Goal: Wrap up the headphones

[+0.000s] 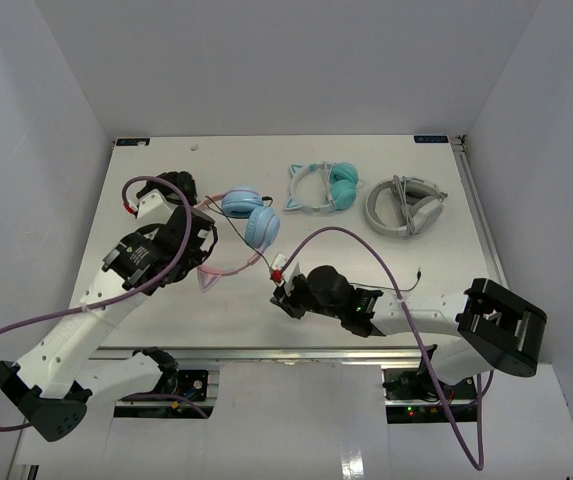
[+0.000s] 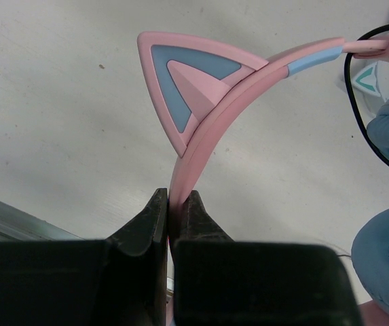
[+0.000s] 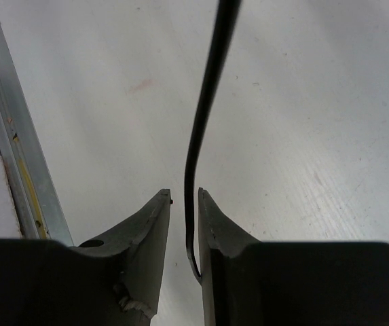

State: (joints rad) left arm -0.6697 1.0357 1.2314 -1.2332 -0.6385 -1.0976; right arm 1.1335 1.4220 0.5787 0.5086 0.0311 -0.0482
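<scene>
Cable-wrapping step appears in hand. The left fingers point(image 2: 152, 227) pinch the headphones point(image 2: 214, 115) by the headband. The right fingers point(image 3: 155, 221) stand slightly spread, the cable point(image 3: 204, 115) loose between them. Next move probably: close on cable, wind it round.

headband point(image 2: 235, 88): pink, with a blue-grey triangle band inside the cat ear
ear cups point(image 1: 262, 228): light blue
cable point(image 3: 204, 122): black
table point(image 1: 446, 200): white

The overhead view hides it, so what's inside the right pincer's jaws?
A thin black cable runs between the slightly parted fingers of the right pincer, white table beneath. Its lower end disappears behind the fingers.
</scene>
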